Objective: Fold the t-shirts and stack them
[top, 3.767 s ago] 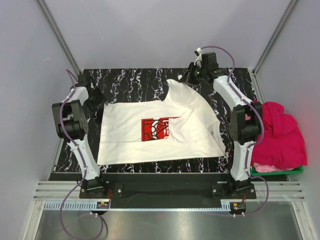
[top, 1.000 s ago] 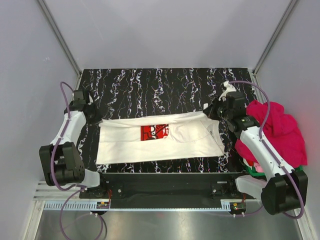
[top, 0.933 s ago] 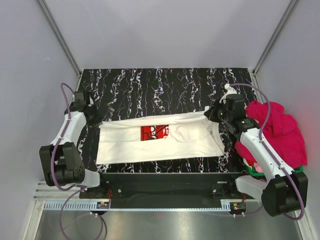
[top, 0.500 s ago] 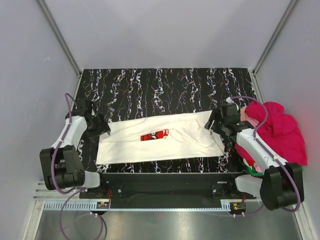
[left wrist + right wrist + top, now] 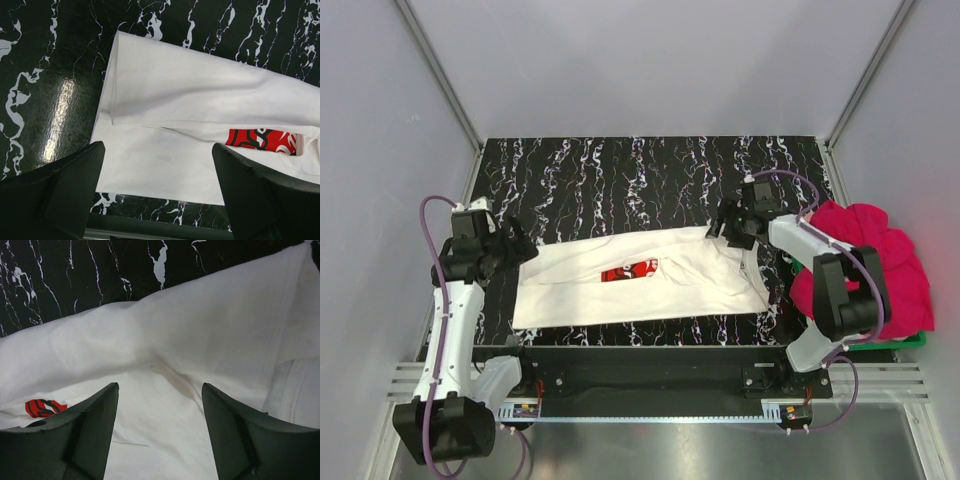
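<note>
Left hand point(image 5: 155, 147) and right hand point(image 5: 159, 386) are hovering, spread and empty, over opposite ends of the white t-shirt point(image 5: 640, 280) lying lengthwise-folded on the bench point(image 5: 620, 170), probably leaving the fold undisturbed.

Hidden under the folded-over flap of the white t-shirt point(image 5: 620, 300): most of the red print point(image 5: 628, 271), lettering unreadable. Buried beneath the pink t-shirts point(image 5: 880, 265): nearly all of the green basket point(image 5: 885, 343).

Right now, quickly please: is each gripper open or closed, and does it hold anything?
Left gripper: open, holding nothing, over the white t-shirt.
Right gripper: open, holding nothing, over the same t-shirt.
</note>
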Available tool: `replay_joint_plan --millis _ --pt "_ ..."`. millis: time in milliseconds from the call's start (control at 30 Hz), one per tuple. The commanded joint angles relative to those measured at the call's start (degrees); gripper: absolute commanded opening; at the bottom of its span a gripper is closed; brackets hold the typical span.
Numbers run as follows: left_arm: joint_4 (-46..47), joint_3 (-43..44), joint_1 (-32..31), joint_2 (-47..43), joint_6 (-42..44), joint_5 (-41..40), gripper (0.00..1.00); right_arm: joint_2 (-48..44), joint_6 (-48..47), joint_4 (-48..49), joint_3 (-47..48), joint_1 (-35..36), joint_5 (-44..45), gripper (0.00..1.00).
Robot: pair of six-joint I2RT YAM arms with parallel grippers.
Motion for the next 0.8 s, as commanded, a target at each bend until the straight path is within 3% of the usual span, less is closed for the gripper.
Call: replay_joint_plan --millis 0,333,500,667,767 --pt "2.65 -0.76 -0.13 -0.02 0.41 1.60 0.95 4.99 -2.56 2.13 4.78 0.06 -4.10 0.74" --pt "3.00 -0.93 -0.13 0.60 0.41 1.60 0.95 9.66 -3.71 2.31 7.61 -0.03 -5.06 0.66" --pt "3.18 -1.02 -0.13 1.12 0.32 1.77 0.95 9.75 -4.24 2.66 7.08 0.32 -6.65 0.51" --pt "3.09 -0.93 -0.13 1.21 0.32 1.69 0.95 10.80 -4.24 2.93 6.81 0.67 -7.96 0.43" --pt "3.09 -1.02 -0.22 1.13 0.32 1.60 0.95 10.71 -4.15 3.19 6.46 0.93 -8.23 0.23"
